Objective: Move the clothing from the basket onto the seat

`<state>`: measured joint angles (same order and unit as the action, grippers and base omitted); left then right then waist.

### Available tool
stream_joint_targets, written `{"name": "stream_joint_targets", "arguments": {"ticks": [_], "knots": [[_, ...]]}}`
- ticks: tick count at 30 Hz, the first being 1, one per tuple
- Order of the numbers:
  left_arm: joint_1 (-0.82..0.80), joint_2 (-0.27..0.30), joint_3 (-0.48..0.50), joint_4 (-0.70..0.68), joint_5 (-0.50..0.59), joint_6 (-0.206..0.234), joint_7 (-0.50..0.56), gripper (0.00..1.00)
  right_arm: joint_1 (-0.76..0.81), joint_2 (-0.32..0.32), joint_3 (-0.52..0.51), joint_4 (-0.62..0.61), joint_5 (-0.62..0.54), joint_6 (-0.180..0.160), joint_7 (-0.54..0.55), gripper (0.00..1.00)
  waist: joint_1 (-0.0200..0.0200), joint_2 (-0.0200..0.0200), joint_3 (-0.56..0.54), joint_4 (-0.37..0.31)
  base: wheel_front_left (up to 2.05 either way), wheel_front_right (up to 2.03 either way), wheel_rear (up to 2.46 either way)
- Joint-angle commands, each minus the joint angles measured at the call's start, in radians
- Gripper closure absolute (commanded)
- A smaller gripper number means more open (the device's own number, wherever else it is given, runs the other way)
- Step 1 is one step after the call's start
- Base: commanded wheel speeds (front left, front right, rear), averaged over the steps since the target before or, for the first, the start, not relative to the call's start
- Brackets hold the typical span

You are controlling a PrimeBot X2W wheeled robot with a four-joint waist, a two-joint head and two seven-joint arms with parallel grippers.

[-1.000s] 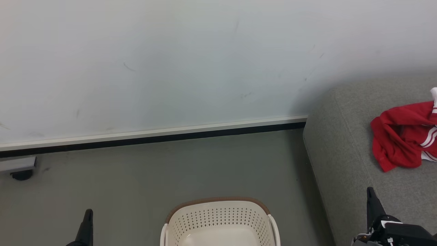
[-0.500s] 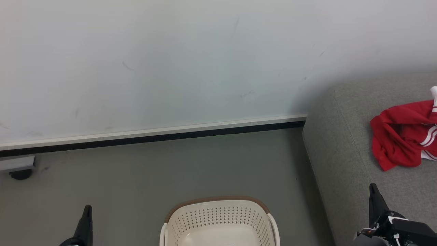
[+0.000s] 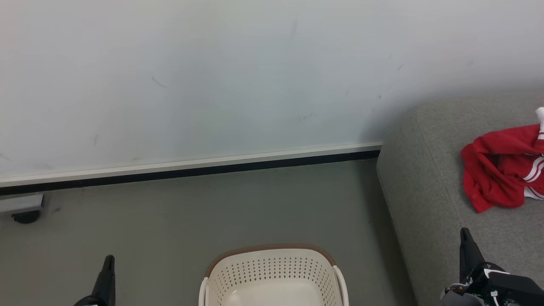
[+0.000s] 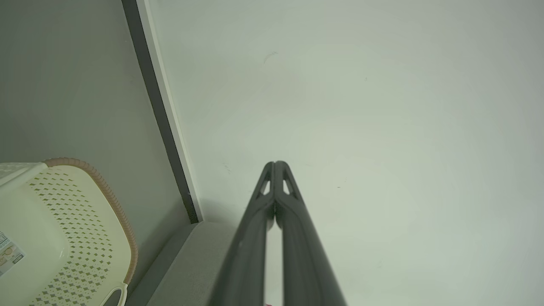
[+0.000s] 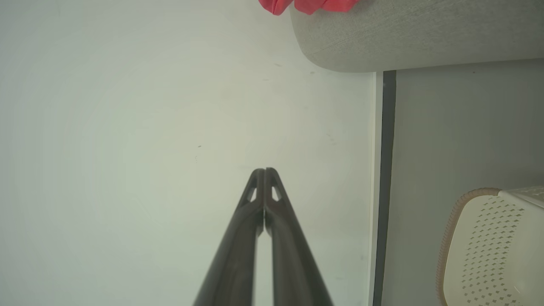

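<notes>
Count, head view: one basket (image 3: pixel 274 272), one seat (image 3: pixel 425 182), one heap of clothing (image 3: pixel 499 170), two grippers.

Clothing: a single crumpled red heap lying on top of the seat, near the picture's right edge, which cuts it off. White stripes and a white patch show on its right side. We cannot tell how many garments make up the heap. It lies well apart from the basket.

Basket: stands on the grey floor (image 3: pixel 212 212) at the bottom middle, left of the seat. We see the brown rim band, the diamond perforations and two white side handles.

Labels: in the left wrist view, one small sticker (image 4: pixel 8 254) lies on the basket's inner floor. Its print is too small for us to read. We find no other writing.

Left gripper (image 4: pixel 275 165): two fingers pressed together at the tips, with only a thin slit lower down; nothing held. It points at the pale wall (image 3: pixel 255 76).

Right gripper (image 5: pixel 264 171): two fingers likewise meeting at the tips, nothing between them. In the head view it sits over the seat's near edge, apart from the clothing.

One black baseboard strip (image 3: pixel 191 172) runs along the foot of the wall.
</notes>
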<state>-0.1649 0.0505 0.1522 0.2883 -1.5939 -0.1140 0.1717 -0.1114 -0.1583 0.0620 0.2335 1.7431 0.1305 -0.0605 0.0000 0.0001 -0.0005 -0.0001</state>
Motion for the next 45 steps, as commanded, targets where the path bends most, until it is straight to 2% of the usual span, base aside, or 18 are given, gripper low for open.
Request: {"name": "stream_joint_targets", "arguments": {"ticks": [1,45], "knots": [[-0.006,0.000,0.003,0.003,-0.010,-0.006,0.002,1.00,0.000,-0.007,0.002,-0.003,0.001,0.000,0.004,1.00,0.0000,-0.0001,0.000,0.000,0.00,0.00,0.00],[-0.006,0.000,0.003,0.003,-0.010,-0.006,0.002,1.00,0.000,-0.011,0.009,-0.005,0.009,0.000,-0.004,1.00,0.0000,-0.0001,0.000,0.000,0.00,0.00,0.00]]}}
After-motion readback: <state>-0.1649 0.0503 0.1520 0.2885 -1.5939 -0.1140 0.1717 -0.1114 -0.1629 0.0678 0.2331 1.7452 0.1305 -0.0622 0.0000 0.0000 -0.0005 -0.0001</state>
